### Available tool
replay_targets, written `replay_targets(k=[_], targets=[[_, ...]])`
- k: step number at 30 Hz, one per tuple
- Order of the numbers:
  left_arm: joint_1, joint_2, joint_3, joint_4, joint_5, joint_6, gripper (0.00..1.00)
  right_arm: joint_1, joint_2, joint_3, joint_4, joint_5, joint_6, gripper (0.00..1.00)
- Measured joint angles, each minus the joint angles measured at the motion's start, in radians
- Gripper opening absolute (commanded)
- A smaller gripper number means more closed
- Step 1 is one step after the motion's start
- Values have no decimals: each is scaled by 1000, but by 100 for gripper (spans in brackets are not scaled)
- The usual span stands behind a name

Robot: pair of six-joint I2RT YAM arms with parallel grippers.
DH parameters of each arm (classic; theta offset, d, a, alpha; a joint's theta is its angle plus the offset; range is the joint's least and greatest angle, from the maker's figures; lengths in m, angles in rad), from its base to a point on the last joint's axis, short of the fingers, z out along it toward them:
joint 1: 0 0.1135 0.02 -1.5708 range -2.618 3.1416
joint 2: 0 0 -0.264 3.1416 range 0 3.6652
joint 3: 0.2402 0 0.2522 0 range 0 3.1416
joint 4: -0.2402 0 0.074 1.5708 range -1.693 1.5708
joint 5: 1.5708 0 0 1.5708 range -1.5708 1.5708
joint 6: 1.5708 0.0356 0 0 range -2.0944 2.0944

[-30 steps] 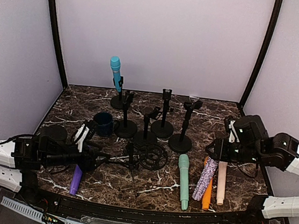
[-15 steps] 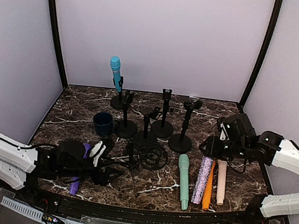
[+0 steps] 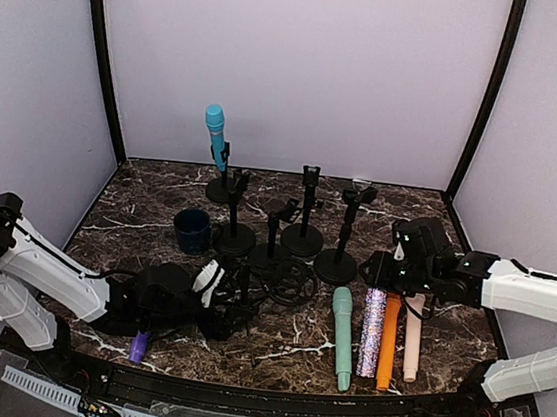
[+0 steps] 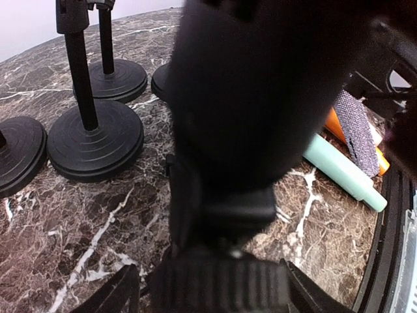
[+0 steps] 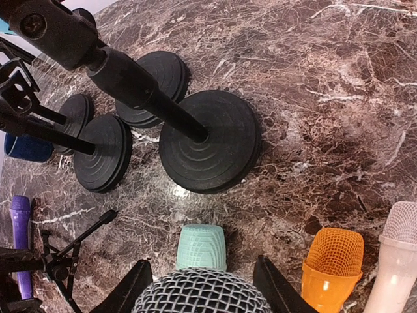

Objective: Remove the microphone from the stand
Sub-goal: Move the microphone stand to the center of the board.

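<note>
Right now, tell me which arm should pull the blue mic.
Left, probably. The blue mic stands back left, on its side; the right gripper sits far right around the glitter mic.

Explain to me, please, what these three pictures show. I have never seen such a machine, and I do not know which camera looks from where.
This is a robot with a left arm and a right arm, bolted at the near edge of a marble table. The wide picture comes from a fixed camera above and behind them. The other two come from a camera on each wrist.

At the back, a blue microphone sits in a stand; the black stands nearby hold nothing. In front lie a mint microphone, an orange one, a pale pink one, a purple one, and a dark blue cup.

The right gripper is closed around the head of a glittery microphone, held above the table. Something black fills the left gripper view; I cannot tell what.
</note>
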Motion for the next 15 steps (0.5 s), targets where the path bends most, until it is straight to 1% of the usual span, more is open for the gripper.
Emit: replay_targets(k=[7,9,11,15], targets=[[0,87,56,2,-98,10,71,-1,48,-15,53,0,4,32],[0,106,67,1,-115,11,68,-1,61,-20,63,7,9,33],[0,116,69,-2,-137,8,60,-1,72,-23,72,14,13,34],[-2,117,70,-5,-174,-15,53,-1,92,-34,84,14,16,36]])
